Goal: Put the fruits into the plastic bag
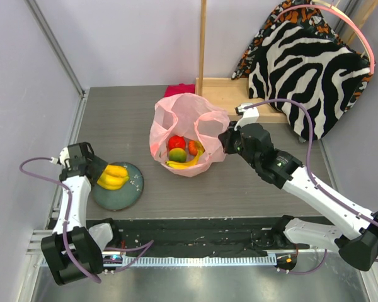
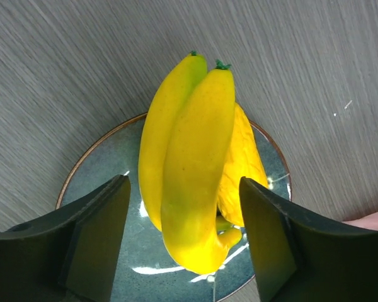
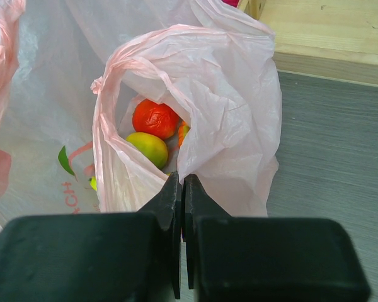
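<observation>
Top external view, starting at the left of the frame: the grey-blue plate point(image 1: 130, 194) sits at lower left with the bunch of bananas point(image 1: 113, 177) lying on it, and the left gripper point(image 2: 184, 184) is down right over them. The left wrist view shows it plainly: fingers point(image 2: 94, 233) spread, one on each side of the bunch, with plate showing in both gaps, so nothing is pinched yet.

Across to the centre, the plastic bag point(image 1: 170, 119) stands mouth-up. Down inside it I can see the red fruit point(image 1: 176, 142), the green fruit point(image 1: 177, 155) and the orange fruit point(image 1: 193, 147), with a yellow banana shape point(image 1: 188, 162) curled beneath them.

On the bag's right edge is the right gripper point(image 3: 181, 187). Its fingers are pressed together with the rim film caught at the tips, and it looks to be holding the mouth open.

By my reckoning the three round fruits are home. The bunch on the plate is what's left, and it needs a grasp, a lift and a carry across to the bag.
</observation>
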Tool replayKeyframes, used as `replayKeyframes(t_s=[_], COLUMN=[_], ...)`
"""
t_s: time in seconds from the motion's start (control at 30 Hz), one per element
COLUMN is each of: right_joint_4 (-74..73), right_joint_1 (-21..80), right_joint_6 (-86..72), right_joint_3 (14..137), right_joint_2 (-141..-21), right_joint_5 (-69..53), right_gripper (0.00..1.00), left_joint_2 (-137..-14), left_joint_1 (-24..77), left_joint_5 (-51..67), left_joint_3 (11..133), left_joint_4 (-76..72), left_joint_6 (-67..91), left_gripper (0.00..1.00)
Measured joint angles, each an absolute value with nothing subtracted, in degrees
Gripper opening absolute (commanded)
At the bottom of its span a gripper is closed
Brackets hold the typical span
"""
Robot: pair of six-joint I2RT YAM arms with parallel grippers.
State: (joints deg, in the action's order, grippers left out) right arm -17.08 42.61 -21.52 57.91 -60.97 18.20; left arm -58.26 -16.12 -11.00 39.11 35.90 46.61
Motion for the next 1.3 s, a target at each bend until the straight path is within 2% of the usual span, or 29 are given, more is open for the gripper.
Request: replayKeyframes(t_s=[0.23,0.4,0.53,0.6,0.8,0.83,0.9,0.97,1.3], right_joint_4=[-16.3,-16.2,-16.2,-16.0,-15.4,-15.4,-15.3,-15.1,-14.9], right_joint_1=[42.1,41.8,41.4,41.3,40.8,40.7,40.6,40.6,40.4], right_joint_6=[-21.5,-21.5,-21.5,-21.5,-21.5,-21.5,-21.5,-21.5,-21.6], right_joint_3=[57.2,56.8,56.6,56.6,56.3,56.3,56.3,56.3,56.1], right_joint_2=[-61.0,-61.0,-61.0,-61.0,-61.0,-61.0,-61.0,-61.0,-60.9], right_joint_5=[17.5,17.1,16.8,16.6,15.9,15.7,15.5,15.3,14.8], right_gripper=[0.01,0.01,0.01,0.01,0.01,0.01,0.01,0.01,0.01], left_joint_2=[-58.3,-58.4,-58.2,-57.7,-54.8,-54.3,-53.3,-51.9,-44.4], left_joint_1=[-17.3,-17.8,-18.0,-18.1,-18.1,-18.1,-18.1,-18.1,-18.2], left_joint_5=[-10.4,-9.4,-9.2,-9.3,-10.2,-10.5,-11.3,-12.5,-16.0], left_joint_3=[37.5,37.1,37.1,37.1,37.1,37.2,37.2,37.6,43.1], left_joint_4=[35.3,35.0,35.1,35.5,37.4,37.8,38.6,39.7,41.0], left_joint_6=[47.6,47.7,47.6,47.6,47.3,47.2,46.7,46.0,42.9], left_gripper=[0.49,0.43,0.32,0.31,0.19,0.14,0.10,0.00,0.00])
